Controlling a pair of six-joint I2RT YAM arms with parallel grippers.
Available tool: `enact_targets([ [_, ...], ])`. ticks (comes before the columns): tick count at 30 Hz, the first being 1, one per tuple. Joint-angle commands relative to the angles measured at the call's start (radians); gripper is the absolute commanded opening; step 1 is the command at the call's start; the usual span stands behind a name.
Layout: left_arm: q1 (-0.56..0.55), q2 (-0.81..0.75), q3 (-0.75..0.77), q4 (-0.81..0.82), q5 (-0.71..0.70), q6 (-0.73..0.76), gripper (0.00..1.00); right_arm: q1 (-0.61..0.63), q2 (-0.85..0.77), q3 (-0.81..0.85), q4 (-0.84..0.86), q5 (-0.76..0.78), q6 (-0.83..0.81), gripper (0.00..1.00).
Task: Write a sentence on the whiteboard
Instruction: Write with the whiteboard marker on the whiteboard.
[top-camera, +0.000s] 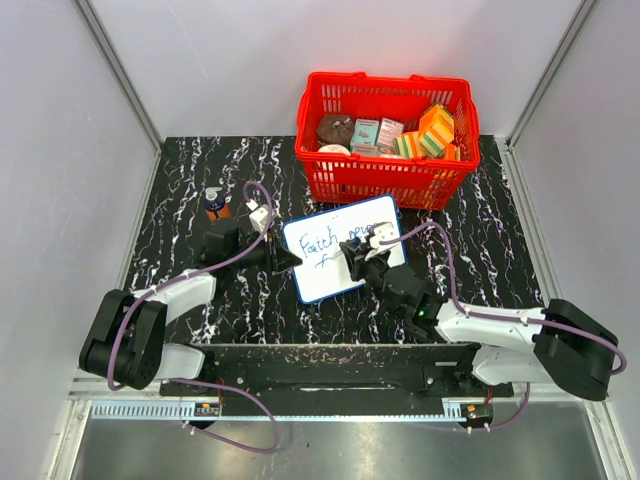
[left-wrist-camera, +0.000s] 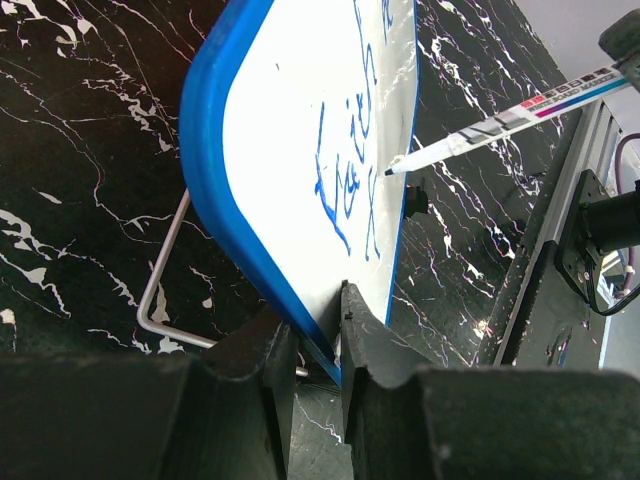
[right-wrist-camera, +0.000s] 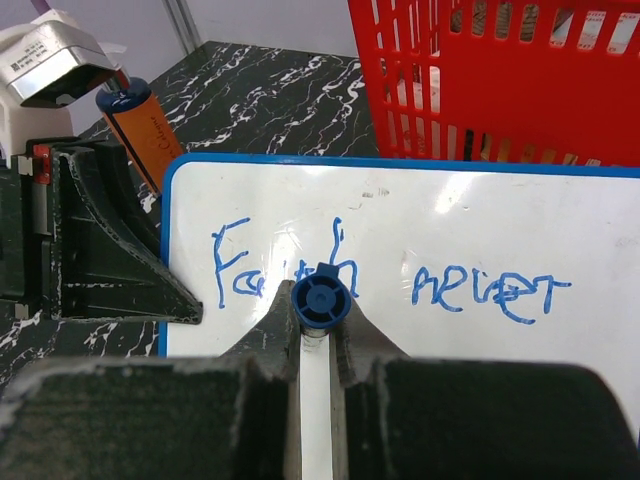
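Note left gripper clamped on the left edge of the whiteboard, tilted over the desk near the red basket. Note right gripper clamped on the marker, tip below the sentence "Faith never".

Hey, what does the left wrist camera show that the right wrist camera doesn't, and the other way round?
Only the left wrist view shows the marker side-on, its tip at the whiteboard, and the wire stand behind the board. Only the right wrist view shows the writing legibly, "Faith never", plus the red basket, an orange bottle, and the marker's blue end between the right jaws. Both show the blue-framed board, the blue handwriting, the marker, and the left jaws on the board's edge.
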Motion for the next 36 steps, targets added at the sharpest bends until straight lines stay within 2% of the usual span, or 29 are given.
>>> enact_targets([
  [1,0.005,-0.009,0.010,0.003,-0.112,0.142,0.00,-0.006,-0.079,-0.013,0.011,-0.013,0.012,0.00],
  [15,0.005,-0.010,0.010,0.003,-0.112,0.142,0.00,-0.043,-0.163,-0.108,-0.024,-0.041,0.116,0.00],
  [19,0.005,-0.009,0.011,0.003,-0.112,0.142,0.00,-0.159,-0.243,-0.151,-0.029,-0.186,0.188,0.00],
  [25,0.005,-0.007,0.011,0.002,-0.111,0.142,0.00,-0.207,-0.321,-0.173,-0.044,-0.263,0.225,0.00],
  [29,0.005,-0.007,0.011,0.002,-0.112,0.142,0.00,-0.207,-0.298,-0.179,-0.021,-0.283,0.224,0.00],
  [36,0.005,-0.004,0.011,0.002,-0.111,0.142,0.00,-0.207,-0.160,-0.153,0.100,-0.328,0.227,0.00],
])
